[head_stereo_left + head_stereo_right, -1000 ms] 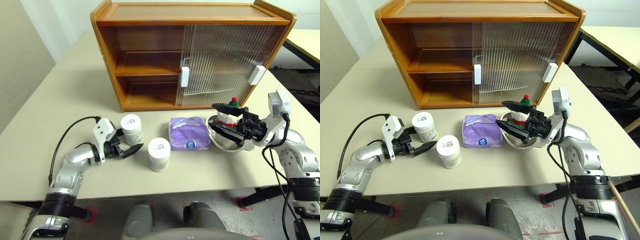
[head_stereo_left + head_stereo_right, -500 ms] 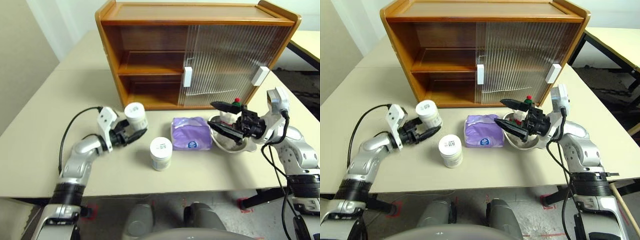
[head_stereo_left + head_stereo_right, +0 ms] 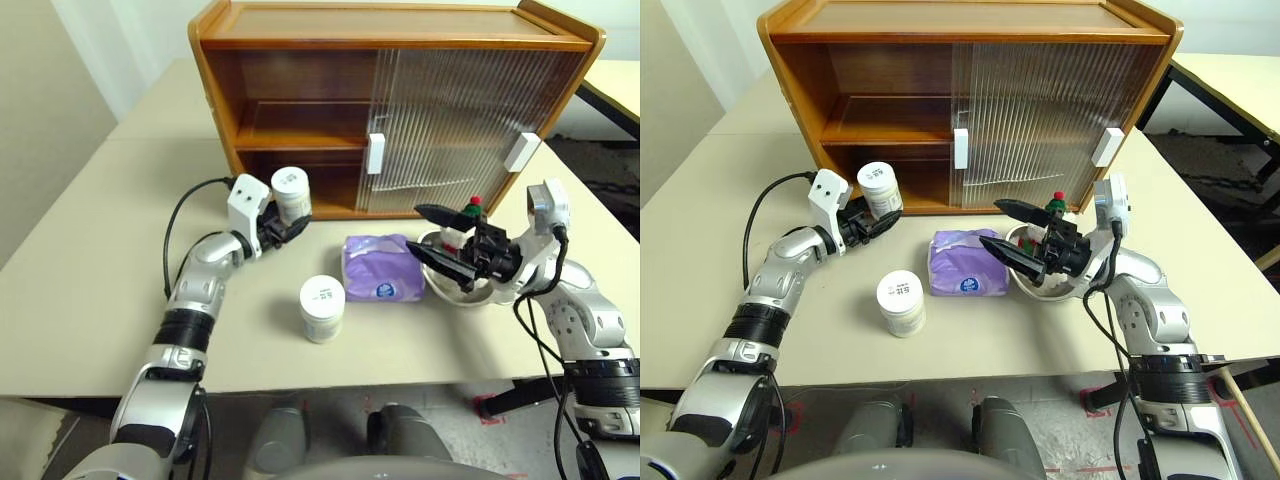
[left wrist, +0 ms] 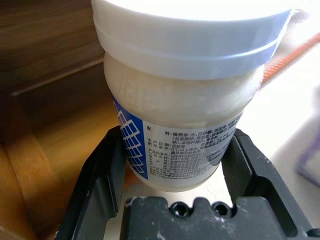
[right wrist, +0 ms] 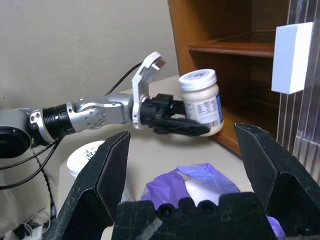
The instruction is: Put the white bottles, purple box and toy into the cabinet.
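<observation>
My left gripper is shut on one white bottle, holding it upright above the table just in front of the cabinet's open lower left compartment. In the left wrist view the black fingers clamp the bottle low on its label. The second white bottle stands on the table nearer me. The purple box lies to its right. My right gripper hangs open over the box's right edge, in front of the toy, which sits in a white dish and is mostly hidden.
Both ribbed sliding doors cover the cabinet's right half; its left half stands open with one shelf. The white dish sits right of the purple box. A black cable trails from my left wrist. Bare table spreads to the left.
My left gripper closed on the bottle, lifted it off the table and carried it forward and right to the cabinet's open side. The right gripper drifted a little to the left.
</observation>
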